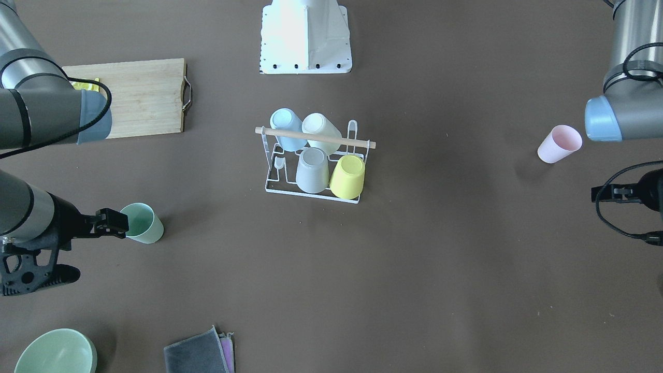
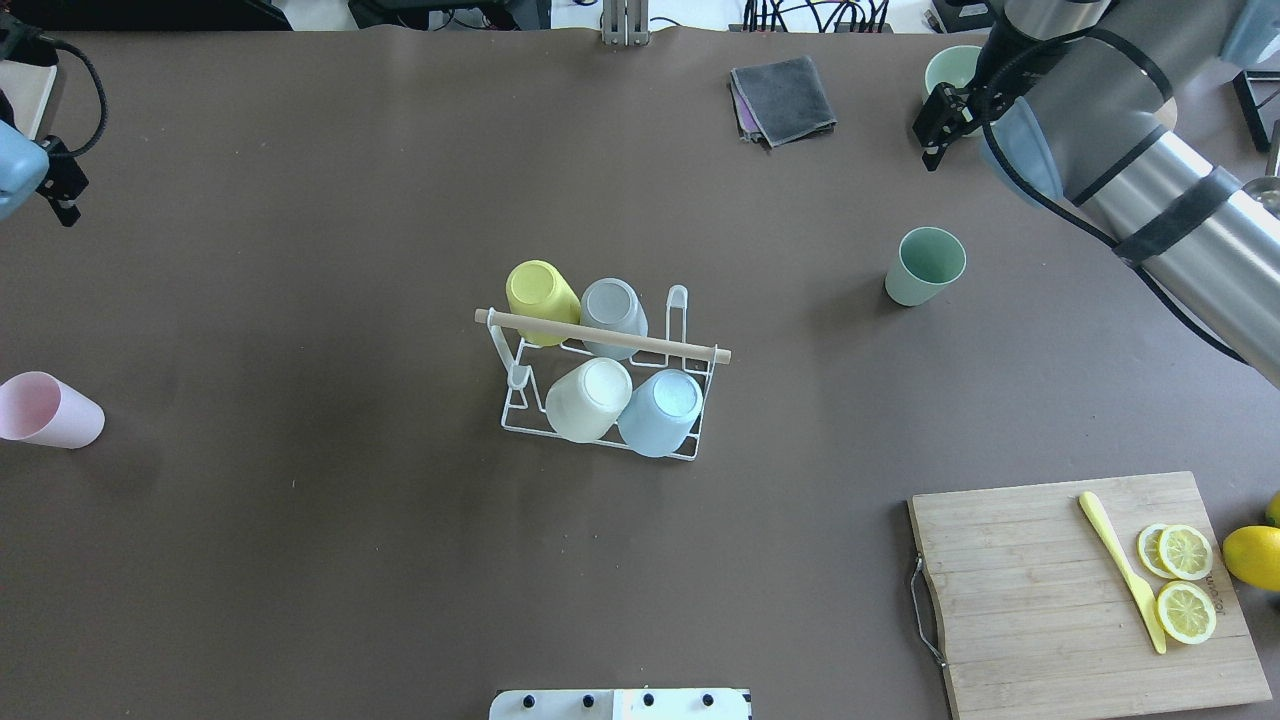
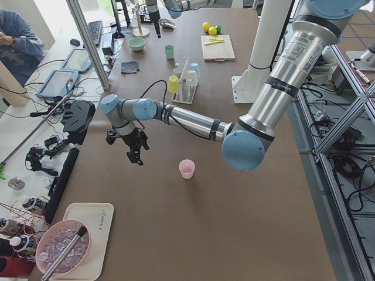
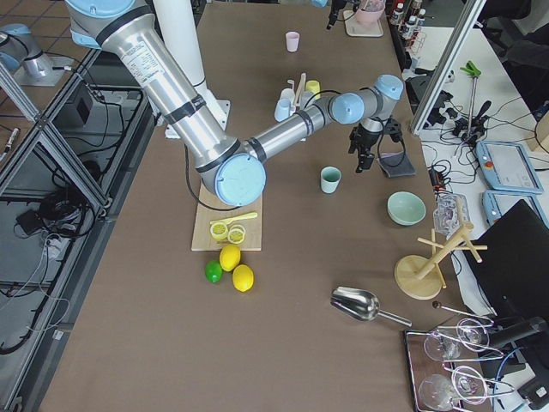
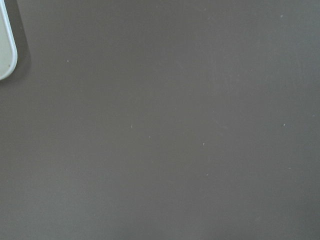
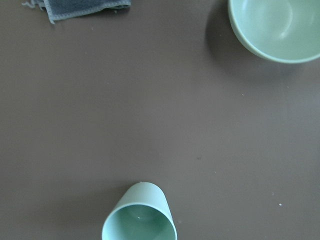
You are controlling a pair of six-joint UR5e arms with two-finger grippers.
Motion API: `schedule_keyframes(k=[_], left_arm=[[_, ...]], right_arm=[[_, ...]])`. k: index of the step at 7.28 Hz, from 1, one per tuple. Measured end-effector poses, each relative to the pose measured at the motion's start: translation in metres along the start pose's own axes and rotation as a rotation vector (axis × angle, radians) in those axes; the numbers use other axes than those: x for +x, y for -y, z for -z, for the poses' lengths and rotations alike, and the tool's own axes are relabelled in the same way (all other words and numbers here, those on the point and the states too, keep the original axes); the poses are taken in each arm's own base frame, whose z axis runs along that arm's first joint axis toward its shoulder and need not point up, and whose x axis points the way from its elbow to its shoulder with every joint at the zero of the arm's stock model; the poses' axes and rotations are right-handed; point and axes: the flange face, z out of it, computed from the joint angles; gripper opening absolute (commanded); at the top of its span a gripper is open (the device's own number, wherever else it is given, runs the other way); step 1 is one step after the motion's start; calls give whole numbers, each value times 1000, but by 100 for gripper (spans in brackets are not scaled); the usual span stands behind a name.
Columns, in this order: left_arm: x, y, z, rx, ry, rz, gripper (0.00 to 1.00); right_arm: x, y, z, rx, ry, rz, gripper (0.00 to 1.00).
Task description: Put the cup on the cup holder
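Since the overhead camera sits behind the robot, I'll go from its side outward. Closest on the right is the wooden cutting board (image 2: pixel 1030 590) with a yellow knife (image 2: pixel 1120 570) and lemon slices (image 2: pixel 1185 552) on it, plus a whole lemon (image 2: pixel 1255 557) just off its edge. Mid-table is the cup holder (image 2: pixel 700 351), standing square, with four cups upside down on its prongs: cream cup (image 2: pixel 590 398) and blue cup (image 2: pixel 662 410) in the near row, yellow cup (image 2: pixel 540 287) and grey cup (image 2: pixel 612 305) in the far row. One prong at each end is bare. Way off to the left is a pink cup (image 2: pixel 45 410), which looks upright from the side camera, though the overhead angle makes that hard to judge. Further out on the right, a green cup (image 2: pixel 925 265) stands mouth up on the table, well apart from the holder. The left gripper (image 1: pixel 603 193) hangs above bare table beyond the pink cup, and its jaws are wide open. The right gripper (image 1: pixel 116 223) hovers over the table past the green cup, not touching it; its jaws are wide open too. Farthest out are a folded grey cloth (image 2: pixel 785 97) and a green bowl (image 2: pixel 950 68).
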Motion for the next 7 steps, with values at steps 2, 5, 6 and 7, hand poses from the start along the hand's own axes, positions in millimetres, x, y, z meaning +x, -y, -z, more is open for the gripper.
schedule_keyframes(k=[2, 5, 6, 7], left_arm=[[39, 3, -26, -84, 116, -39, 99], [68, -4, -50, -214, 149, -86, 99], [74, -8, -57, -265, 142, -155, 99], [77, -8, -63, -303, 137, -203, 99]], right_arm=[[3, 39, -40, -67, -16, 77, 100], [-5, 61, -89, -165, -19, 84, 100], [-4, 66, -97, -199, -9, 59, 100], [0, 67, -110, -242, 9, 29, 100]])
